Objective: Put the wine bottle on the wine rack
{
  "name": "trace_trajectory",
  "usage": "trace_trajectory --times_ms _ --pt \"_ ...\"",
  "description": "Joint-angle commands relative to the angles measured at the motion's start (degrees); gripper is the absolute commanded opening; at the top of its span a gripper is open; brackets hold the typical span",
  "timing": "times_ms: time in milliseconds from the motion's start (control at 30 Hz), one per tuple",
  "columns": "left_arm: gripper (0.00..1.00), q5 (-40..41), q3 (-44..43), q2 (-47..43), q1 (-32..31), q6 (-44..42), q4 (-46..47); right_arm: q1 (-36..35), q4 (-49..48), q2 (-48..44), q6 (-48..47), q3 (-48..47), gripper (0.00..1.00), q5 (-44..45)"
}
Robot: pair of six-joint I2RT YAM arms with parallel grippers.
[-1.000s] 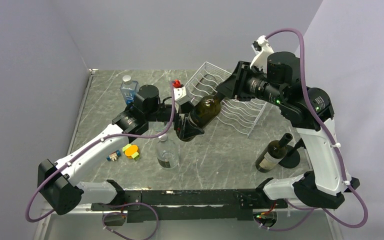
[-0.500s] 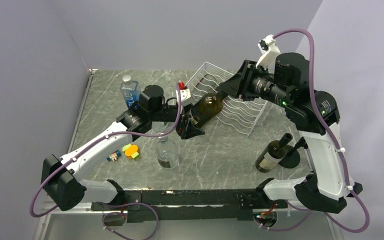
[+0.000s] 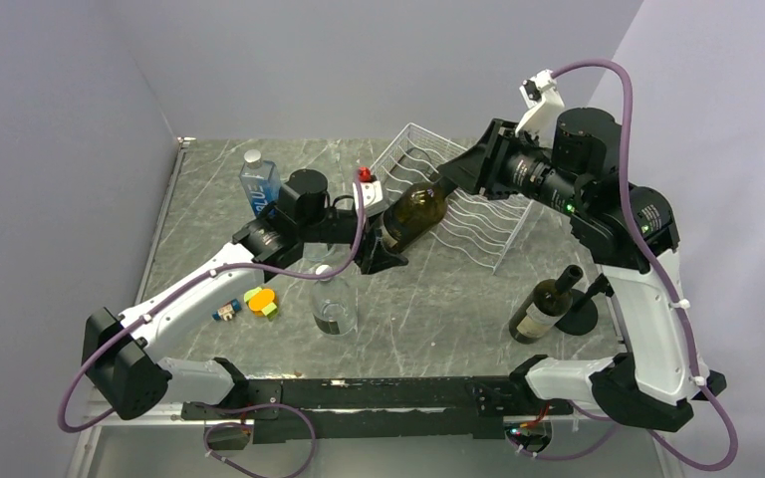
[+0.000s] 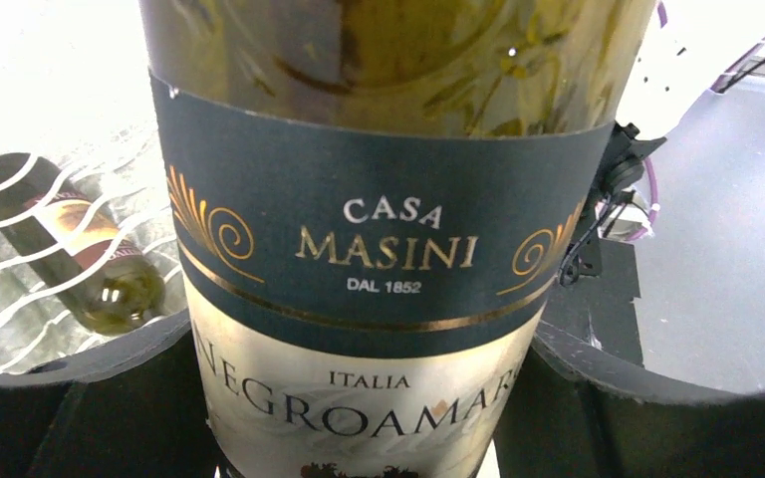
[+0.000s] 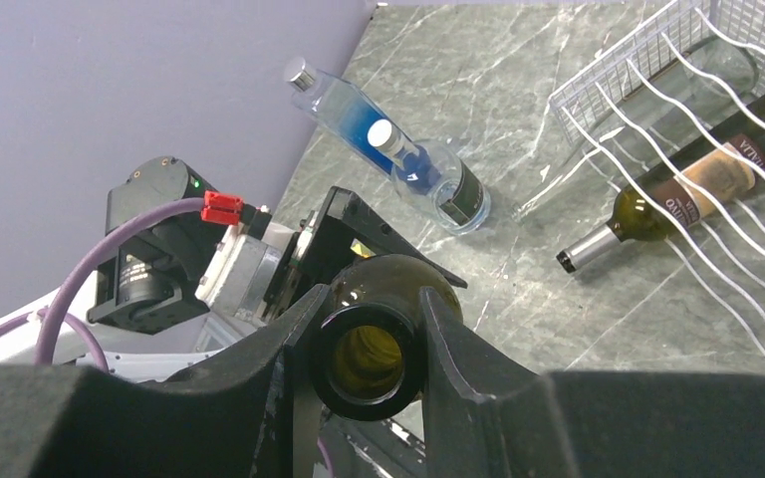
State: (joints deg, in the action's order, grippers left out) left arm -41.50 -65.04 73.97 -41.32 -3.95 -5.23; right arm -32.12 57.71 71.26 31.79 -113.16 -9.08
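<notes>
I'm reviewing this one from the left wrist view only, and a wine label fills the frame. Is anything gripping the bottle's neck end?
Observer: Yes, the right tool is shut on the wine bottle just below its open mouth.
Operator: Is it in the rack yet?
Observer: No. From above, it hangs tilted in the air by the wine rack's left side, in no groove.
Operator: Anything else close by?
Observer: A clear glass bottle stands on the table, nearer the arm bases.

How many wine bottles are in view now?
3. The held wine bottle is in the air at the wine rack's left side; a second wine bottle lies under the rack's wires, and a third is beside the right arm.
</notes>
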Motion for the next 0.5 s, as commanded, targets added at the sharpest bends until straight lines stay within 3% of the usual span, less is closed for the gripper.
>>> trace_trajectory --times_ms 0,33,100,200,300,367,467 --pt "0.11 3.41 -4.63 -0.4 0.25 -2.31 2.38 -0.22 -9.29 -2.47 2.69 0.54 0.0 -3.51" --pt "0.02 4.35 -4.78 -0.33 0.23 -2.67 2.59 -0.15 -9.33 -2.82 2.43 1.47 0.0 -3.11" --pt "0.01 6.17 -4.8 -0.32 0.21 -4.15 3.41 -0.14 -9.54 -3.53 1.55 3.63 0.03 -2.6" --pt "0.01 10.23 -4.42 -0.84 0.29 -7.32 5.66 -0.1 -8.42 -3.91 -0.76 5.39 0.5 -1.06" --pt "0.01 11.6 -6.84 -0.18 0.22 -12.62 6.93 -0.04 -4.56 -2.8 -4.79 5.15 0.86 2.27" --pt "0.01 13.21 -9.98 1.51 0.2 -15.37 6.24 0.02 -1.67 -2.24 -6.1 5.24 0.97 5.52" --pt "0.01 15.01 -12.47 3.01 0.19 -17.76 7.51 0.26 -1.0 -2.5 -6.43 5.86 1.0 8.56"
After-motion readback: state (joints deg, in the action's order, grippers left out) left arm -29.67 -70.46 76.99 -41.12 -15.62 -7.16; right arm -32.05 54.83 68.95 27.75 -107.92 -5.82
